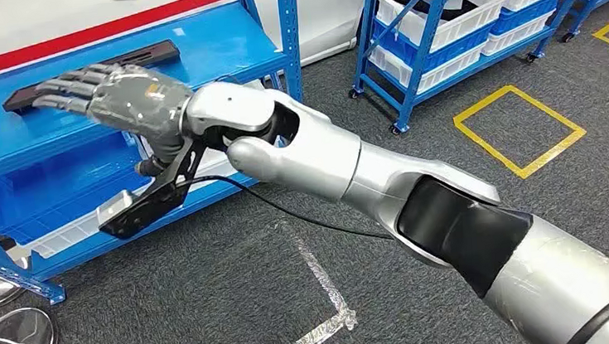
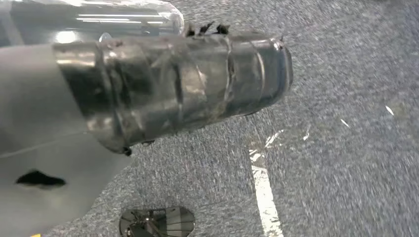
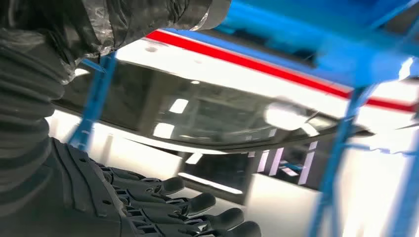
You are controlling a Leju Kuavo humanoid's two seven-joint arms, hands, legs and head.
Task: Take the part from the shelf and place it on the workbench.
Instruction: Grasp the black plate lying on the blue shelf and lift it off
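The part (image 1: 149, 54) is a long flat dark bar lying on the top board of the blue shelf (image 1: 224, 46) at the upper left. My right arm reaches across from the lower right, and my right hand (image 1: 115, 93) hovers over the bar's left half with its fingers stretched out flat. Nothing is held in it. Whether the fingertips touch the bar I cannot tell. In the right wrist view the dark fingers (image 3: 192, 205) lie straight and side by side, with the shelf's blue posts (image 3: 341, 143) beyond them.
A white bin (image 1: 73, 230) sits on the lower shelf board. A second blue rack (image 1: 454, 17) with white bins stands at the back right. Yellow tape (image 1: 518, 128) and silver tape (image 1: 321, 304) mark the grey carpet. Round metal bases (image 1: 8, 339) lie at the lower left.
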